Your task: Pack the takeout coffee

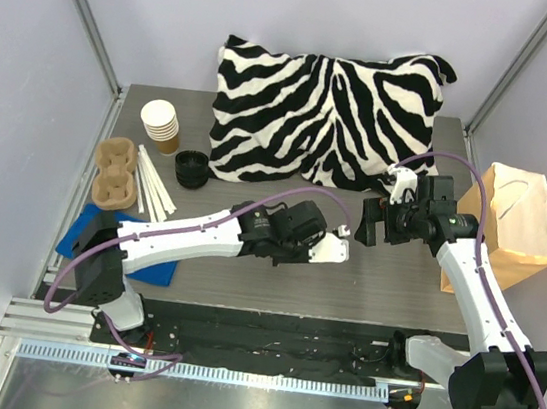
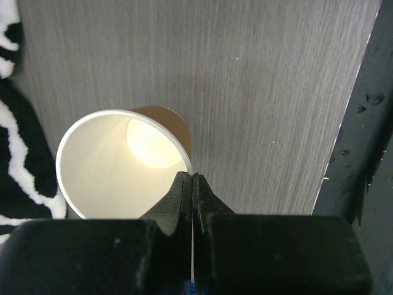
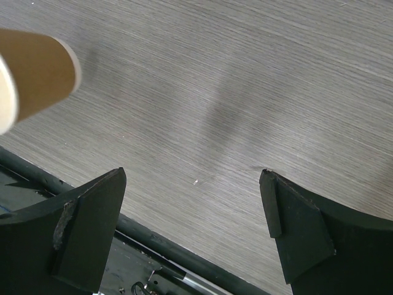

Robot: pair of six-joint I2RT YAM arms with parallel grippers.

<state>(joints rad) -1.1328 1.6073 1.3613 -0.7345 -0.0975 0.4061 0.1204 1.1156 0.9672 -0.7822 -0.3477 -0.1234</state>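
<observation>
- Bare stretch of table in the middle, bounded at the back by a pillow, at the right by a paper bag and at the near side by a black rail.
- Left edge crowded: stack of cups, stack of lids, cup carrier, loose white sticks and a blue cloth partly under the left arm.
- Open room between the two arms; wrists close together near the table's centre, not touching.
- Table top grey with a fine straight wood grain, flat and matte.
- Pillow soft, rectangular, in black and white zebra stripes; bag of stiff tan paper with white cord handles, standing upright on the table at its right edge.
- Carrier of moulded brown pulp with round wells; lids round, black plastic.
- Paper cup in front of the left gripper, over the middle of the table: brown outside, smooth white inside, thin rolled rim, open mouth toward the wrist camera.
- Left jaws pressed together on the cup's rim, pinching the wall between them.
- Cannot tell whether the cup's base touches the table.
- Right gripper spread wide over bare table, holding nothing, touching nothing; cup at the upper left of its view, well clear of both fingers.
</observation>
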